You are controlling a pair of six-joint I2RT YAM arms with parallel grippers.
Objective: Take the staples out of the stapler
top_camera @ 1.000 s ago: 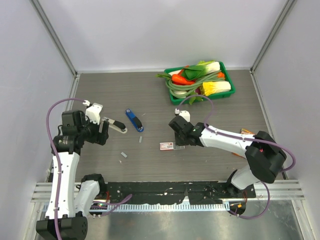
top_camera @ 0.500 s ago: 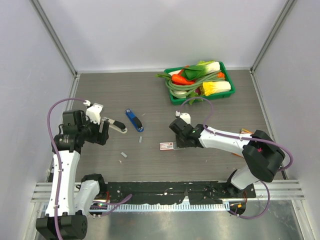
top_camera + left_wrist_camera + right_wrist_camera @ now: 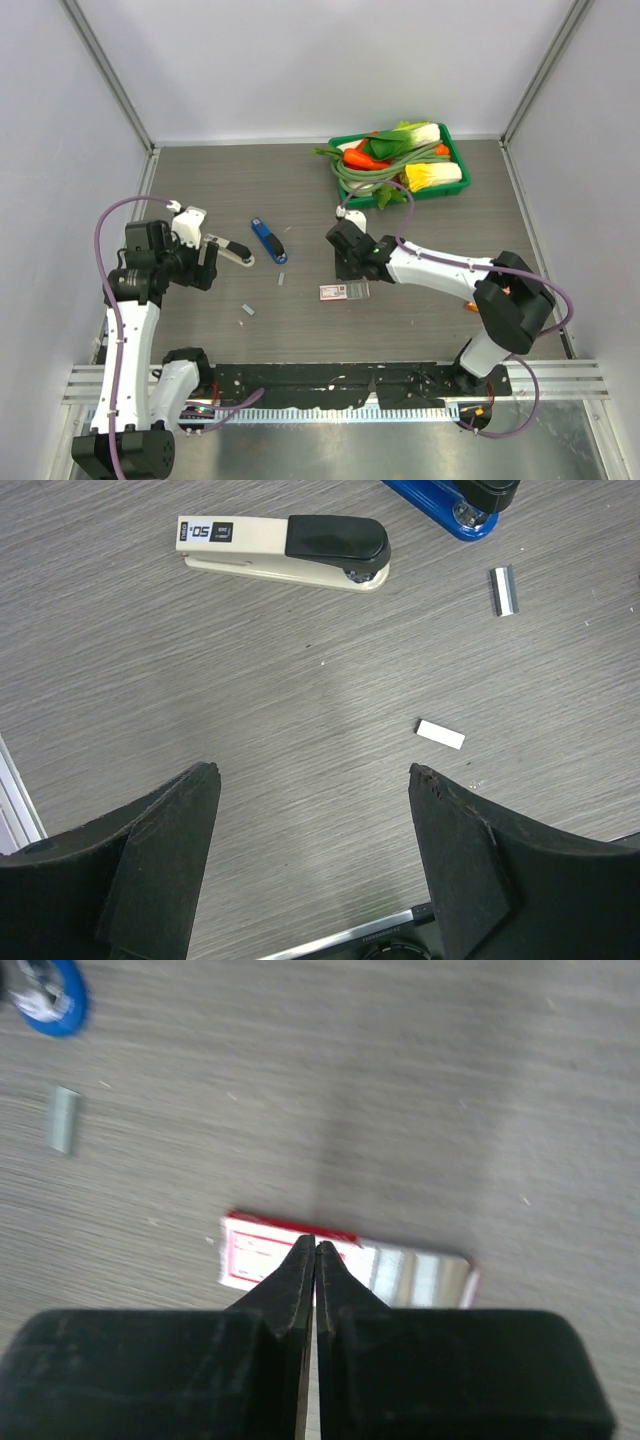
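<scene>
A white-and-black stapler [image 3: 237,254] lies just right of my left gripper [image 3: 207,268], which is open and empty above bare table. In the left wrist view the stapler [image 3: 285,552] lies ahead of the open gripper [image 3: 313,772]. A blue stapler [image 3: 267,240] [image 3: 450,500] lies beyond it. A silvery staple strip [image 3: 281,279] [image 3: 505,590] [image 3: 64,1118] lies loose on the table. My right gripper [image 3: 350,272] [image 3: 315,1245] is shut with nothing visible between its jaws, tips just above a white-and-pink box [image 3: 343,291] [image 3: 250,1255].
A small white piece [image 3: 247,310] [image 3: 440,734] lies on the table near the front. A green tray [image 3: 345,192] of toy vegetables stands at the back right. An orange item [image 3: 492,263] lies by the right arm.
My right gripper has moved left and a little away from me, staying shut over the box. The left arm and both staplers have not moved.
</scene>
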